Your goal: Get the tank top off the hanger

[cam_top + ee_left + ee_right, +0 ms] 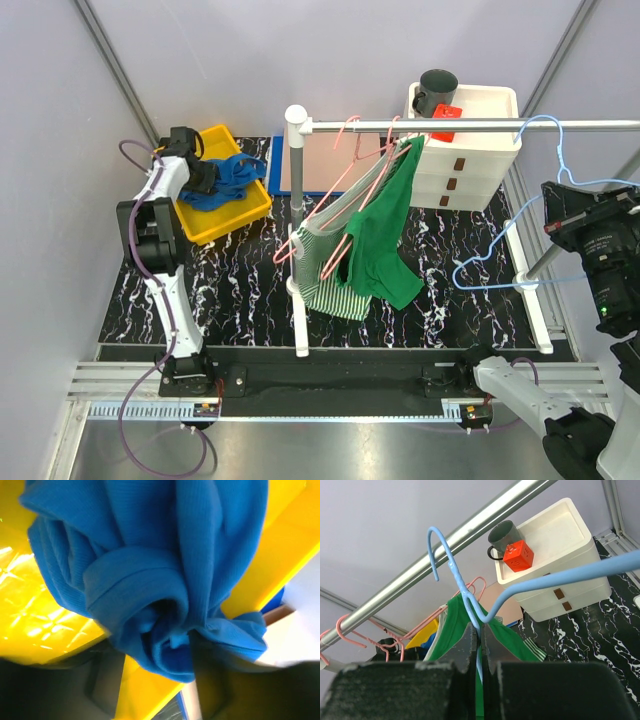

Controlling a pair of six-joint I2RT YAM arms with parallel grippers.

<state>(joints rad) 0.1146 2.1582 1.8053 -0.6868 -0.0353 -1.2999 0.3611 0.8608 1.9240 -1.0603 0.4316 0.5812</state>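
Blue top (228,182) is bunched in the yellow bin (215,228), back left, w/ the L gripper (203,176) right on it. Its fingers (212,682) are dark blurs under the cloth, so can't tell if it's gripping. R gripper (481,640) is pinched tight on the blue hanger (540,582) near the rail (470,126). Green top (385,235) + striped top (335,288) on pink hangers (340,190) hang mid-rail. Drawers (465,165) w/ mug (436,90) and red cube (445,121) behind. R arm's partly cut off in the top view.

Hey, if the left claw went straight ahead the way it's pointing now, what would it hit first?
The blue garment, bunched directly ahead of the left claw and lying in the yellow bin. It fills most of the wrist view and reaches down between the fingers, so contact looks very close, though depth is hard to judge.
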